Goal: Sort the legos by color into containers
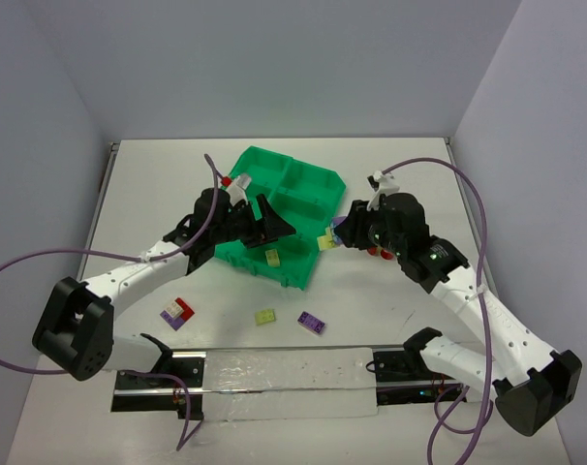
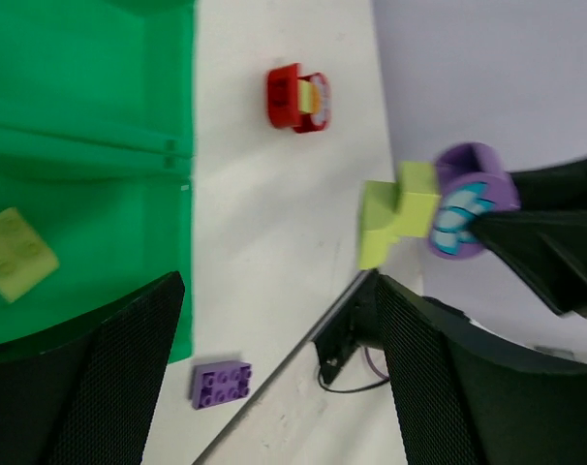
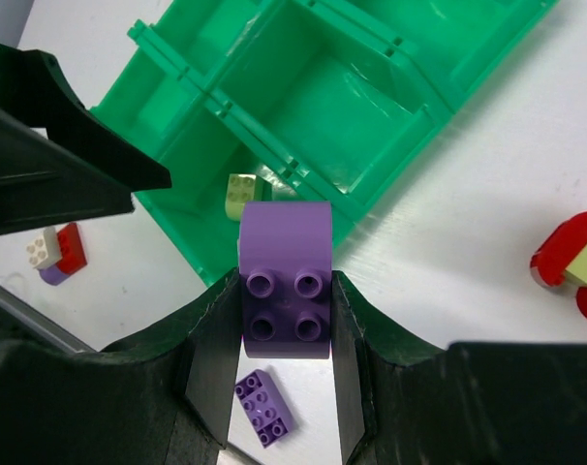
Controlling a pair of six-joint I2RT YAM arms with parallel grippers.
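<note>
The green tray (image 1: 318, 184) lies mid-table. My right gripper (image 1: 338, 233) is shut on a purple brick (image 3: 285, 281), held above the table just off the tray's near right edge. In the left wrist view that purple piece (image 2: 473, 199) has a yellow-green brick (image 2: 400, 218) stuck to it. My left gripper (image 1: 274, 225) is open and empty over the tray's near left part. A yellow brick (image 1: 272, 257) lies in a near compartment and also shows in the right wrist view (image 3: 240, 194). A yellow brick (image 1: 265, 316) and a purple brick (image 1: 310, 323) lie on the table in front of the tray.
A red, white and purple stack (image 1: 177, 312) lies at the near left. A red and yellow piece (image 3: 574, 266) lies on the table right of the tray. A clear strip with a black rail (image 1: 274, 373) runs along the near edge.
</note>
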